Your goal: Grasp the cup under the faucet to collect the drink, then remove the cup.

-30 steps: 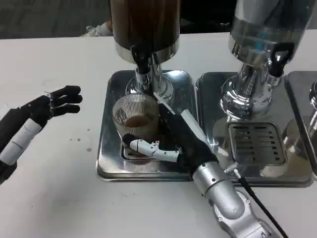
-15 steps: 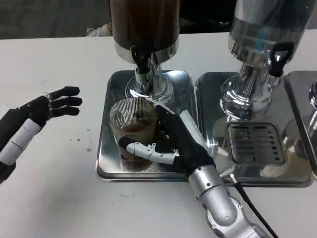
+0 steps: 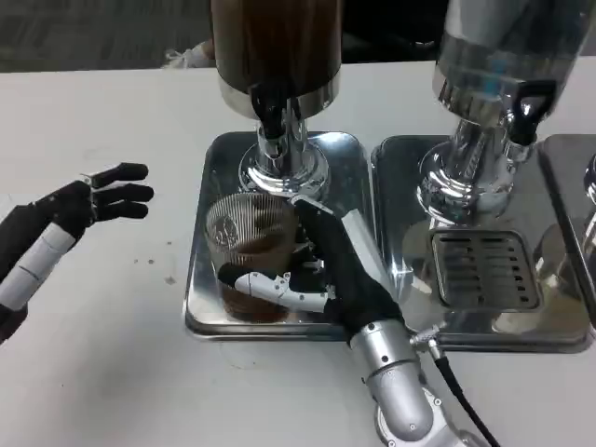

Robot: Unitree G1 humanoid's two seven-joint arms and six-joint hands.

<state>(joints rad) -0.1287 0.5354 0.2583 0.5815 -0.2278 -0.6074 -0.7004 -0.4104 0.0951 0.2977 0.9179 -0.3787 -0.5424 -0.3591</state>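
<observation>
A ribbed clear cup (image 3: 250, 244) holding some brown drink stands on the left metal drip tray (image 3: 209, 163), just in front of the black faucet (image 3: 270, 116) of the dark drink dispenser (image 3: 276, 42). My right hand (image 3: 321, 270) grips the cup from its right side, thumb across the front near its base. My left hand (image 3: 79, 212) hovers over the white table at the left, fingers spread, holding nothing.
A second dispenser (image 3: 494, 84) with its own slotted drip tray (image 3: 484, 270) stands to the right. A black cable (image 3: 456, 396) trails from my right forearm. White table lies at the left and along the front edge.
The cup, held by my right hand, has come toward me and slightly left, away from under the faucet. My left hand has stayed put.
</observation>
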